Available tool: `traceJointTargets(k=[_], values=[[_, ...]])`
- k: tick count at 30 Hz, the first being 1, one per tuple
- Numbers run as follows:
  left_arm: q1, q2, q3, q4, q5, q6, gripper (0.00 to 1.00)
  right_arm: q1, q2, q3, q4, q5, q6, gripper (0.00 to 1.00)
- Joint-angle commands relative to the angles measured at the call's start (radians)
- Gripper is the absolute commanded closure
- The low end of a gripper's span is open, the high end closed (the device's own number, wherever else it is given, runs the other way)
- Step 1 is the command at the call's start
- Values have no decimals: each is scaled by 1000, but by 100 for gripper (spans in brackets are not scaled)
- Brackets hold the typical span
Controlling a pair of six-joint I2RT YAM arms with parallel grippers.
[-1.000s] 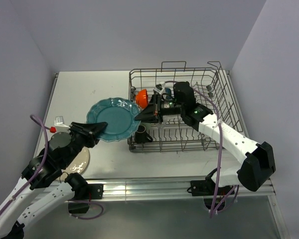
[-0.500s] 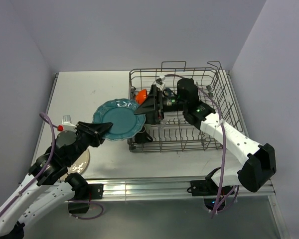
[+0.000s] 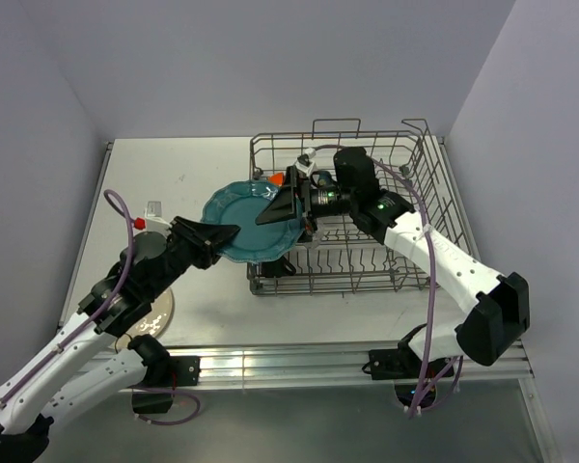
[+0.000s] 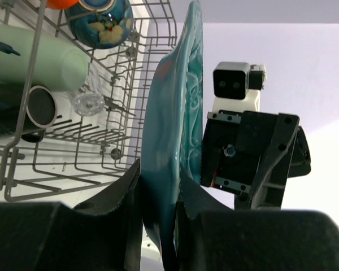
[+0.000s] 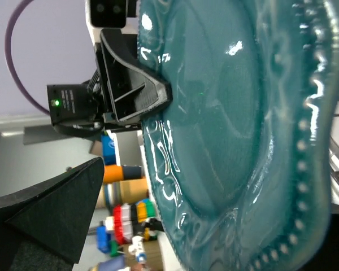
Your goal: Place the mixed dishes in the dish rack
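Observation:
My left gripper (image 3: 220, 237) is shut on the near rim of the teal scalloped plate (image 3: 246, 224) and holds it in the air at the left end of the dish rack (image 3: 367, 135). In the left wrist view the plate (image 4: 178, 113) stands edge-on, with the jaws of the left gripper (image 4: 160, 189) pressed on both faces. My right gripper (image 3: 270, 212) is open, with one finger (image 5: 56, 214) lying over the plate (image 5: 237, 130) near its rack-side edge; the other finger is hidden. In the rack lie a pale green mug (image 4: 37, 63), a blue bowl (image 4: 99, 20), an orange bowl (image 4: 65, 3), a clear glass (image 4: 87, 103) and a dark brown mug (image 4: 37, 107).
A cream plate (image 3: 160, 309) lies on the white table near the front left, partly under my left arm. The rack's raised wire walls (image 3: 427, 183) fill the right half of the table. Purple walls close in the left, back and right.
My left arm has carried the teal plate to the right, toward the rack. The right gripper has opened and now reaches over the plate's rack-side edge.

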Motion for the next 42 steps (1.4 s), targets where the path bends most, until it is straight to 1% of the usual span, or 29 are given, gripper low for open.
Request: traceJointTargets(k=[1,5,8,10,12,13,15,16,17,19,20,21,25,26,28,29,31,32,33,34,35,36,37,38,42], values=[[-6,1,38,216,161,33,100,17,18,42,68,-40,34,1],[9,14,12,270,206,17,100,18,41,53,94,-53,46,12],[28,11,3,271,226,16,100,18,46,53,108,-57,51,25],[46,8,0,270,246,14,100,18,46,39,124,-65,63,31],[66,4,-3,270,259,14,100,18,43,27,134,-60,63,33],[72,4,-3,267,270,14,100,18,43,27,125,-56,45,32],[88,2,-1,257,281,16,100,17,43,37,67,-45,9,26],[92,2,2,254,285,16,100,17,42,62,33,-33,-50,23],[98,5,5,250,298,17,100,17,41,80,-60,2,-86,15],[115,8,18,237,315,31,100,14,41,102,-104,19,-136,9],[121,10,22,231,330,34,100,9,40,102,-118,22,-138,4],[134,13,32,228,338,43,100,8,38,96,-121,25,-140,0],[169,24,55,215,384,57,100,8,23,77,-121,50,-166,0],[175,25,75,205,390,68,100,6,17,77,-153,65,-178,0],[193,33,107,169,399,85,100,5,12,99,-219,136,-259,0],[200,40,127,114,401,98,100,5,11,114,-315,171,-294,0],[215,71,213,41,398,149,100,3,0,146,-432,266,-391,0],[220,85,279,-41,394,189,100,1,-11,154,-472,297,-417,0],[221,117,311,-84,390,210,100,1,-17,166,-503,326,-470,0],[223,134,348,-127,378,229,100,0,-24,171,-536,398,-495,0],[223,152,412,-169,375,264,100,0,-40,175,-600,441,-517,0],[224,180,437,-224,370,279,100,-2,-49,183,-627,481,-555,0],[224,192,463,-252,365,292,100,-3,-60,183,-674,554,-569,0],[226,206,507,-278,362,313,100,-5,-81,182,-693,585,-584,0],[227,292,594,-390,368,376,100,-5,-135,188,-774,732,-659,0]])
